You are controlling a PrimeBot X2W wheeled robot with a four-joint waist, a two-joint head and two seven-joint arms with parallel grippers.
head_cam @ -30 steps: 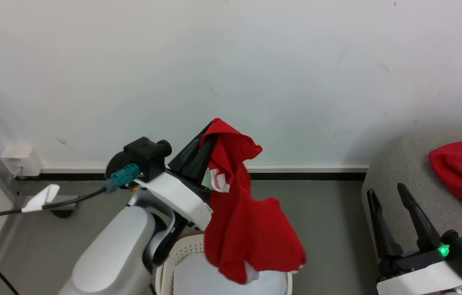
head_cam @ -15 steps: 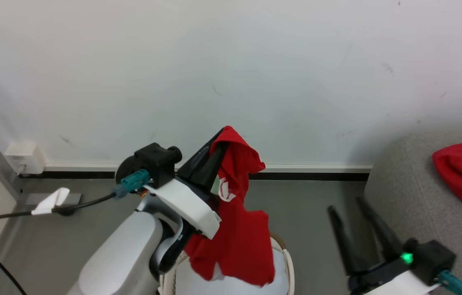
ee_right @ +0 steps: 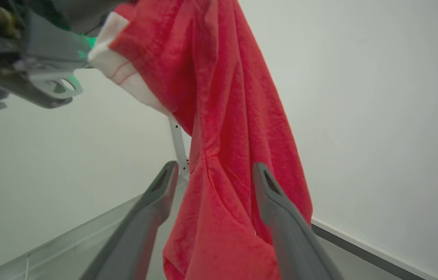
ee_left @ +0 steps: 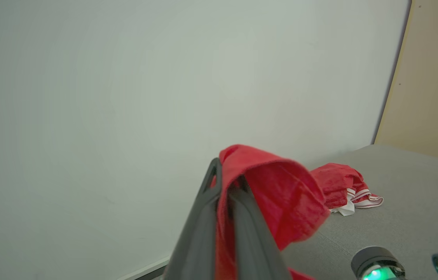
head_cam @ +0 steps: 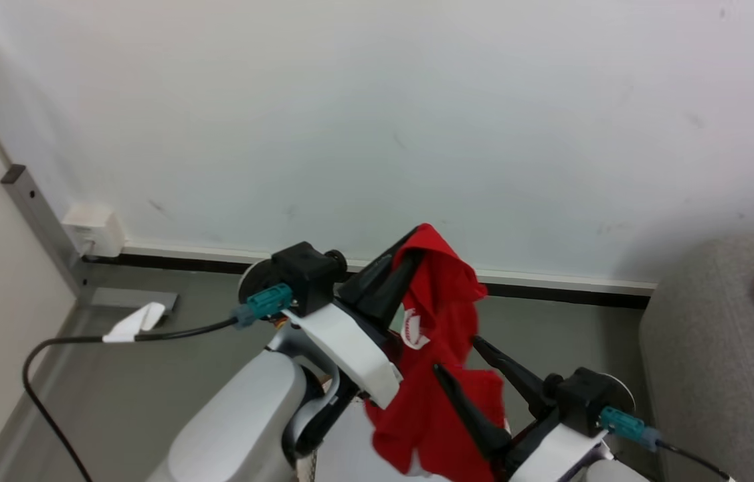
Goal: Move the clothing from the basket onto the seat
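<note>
1. One red garment point(ee_left: 335, 182) lies crumpled on the grey seat point(ee_left: 405, 194), toward the edge that runs along the wall point(ee_left: 125, 97). A white striped cuff pokes out beside it. From where I stand, that part of the job looks finished.
2. A second garment point(head_cam: 440, 314) hangs in the air from the left end effector point(head_cam: 407, 258). The fingers are pressed together on a fold at the top of the cloth, and the rest droops loose below with a white patch showing.
3. That hanging garment is lifted clear of the basket point(head_cam: 314, 466), of which a sliver of perforated wall peeks out beside the pale forearm point(head_cam: 236, 422). It hangs over the floor point(head_cam: 149, 375), well short of the seat's rounded corner and not touching the seat.
4. The right end effector point(head_cam: 455, 355) is spread wide with a finger on either side of the cloth's lower part, gripping nothing. I cannot tell whether a finger brushes the fabric.
5. My reading is that the second transfer is about halfway. The garment has yet to be carried across, brought over the seat and let go.
6. The arm and the cloth hide the inside of the basket, so I cannot tell whether more clothing waits there.
</note>
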